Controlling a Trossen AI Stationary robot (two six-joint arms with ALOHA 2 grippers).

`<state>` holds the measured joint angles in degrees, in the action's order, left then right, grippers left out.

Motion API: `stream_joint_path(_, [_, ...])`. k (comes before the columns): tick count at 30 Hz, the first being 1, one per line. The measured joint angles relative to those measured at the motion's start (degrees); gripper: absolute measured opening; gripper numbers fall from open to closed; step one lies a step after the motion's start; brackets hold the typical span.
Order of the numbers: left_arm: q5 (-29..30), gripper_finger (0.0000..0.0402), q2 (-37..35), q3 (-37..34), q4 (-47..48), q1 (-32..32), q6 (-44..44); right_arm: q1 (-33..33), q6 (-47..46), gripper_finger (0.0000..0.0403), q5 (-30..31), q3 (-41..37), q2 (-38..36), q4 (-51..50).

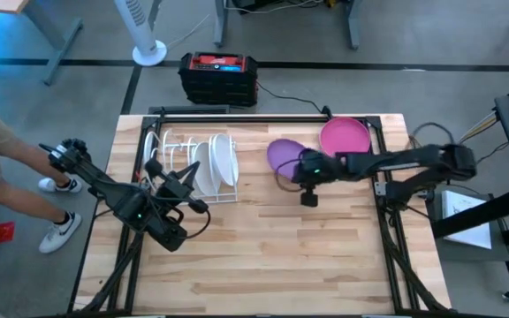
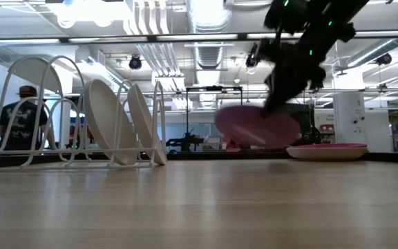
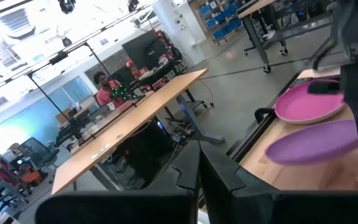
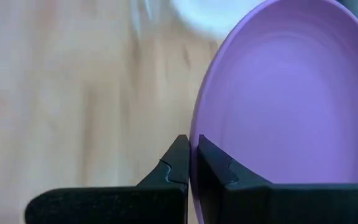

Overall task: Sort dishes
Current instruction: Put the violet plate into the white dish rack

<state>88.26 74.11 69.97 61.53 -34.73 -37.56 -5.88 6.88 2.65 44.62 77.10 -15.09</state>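
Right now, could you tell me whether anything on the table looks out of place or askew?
Only the purple plate: it hangs tilted above the wood, pinched at its rim by the right gripper. The magenta plate lies flat, and the white plates stand in the rack.

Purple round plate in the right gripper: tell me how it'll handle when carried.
The smooth purple round plate probably stays stiff; it keeps its shape pinched only at the rim by the right gripper. That glossy edge may slip or swing, since the plate hangs tilted above the wooden table.
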Motion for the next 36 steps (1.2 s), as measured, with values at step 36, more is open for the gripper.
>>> stream_joint_path(36, [-3.8, 0.0, -1.4, 0.0, 1.9, -2.1, -0.5, 2.3, -12.5, 0.0, -7.1, -8.3, -6.6, 48.6])
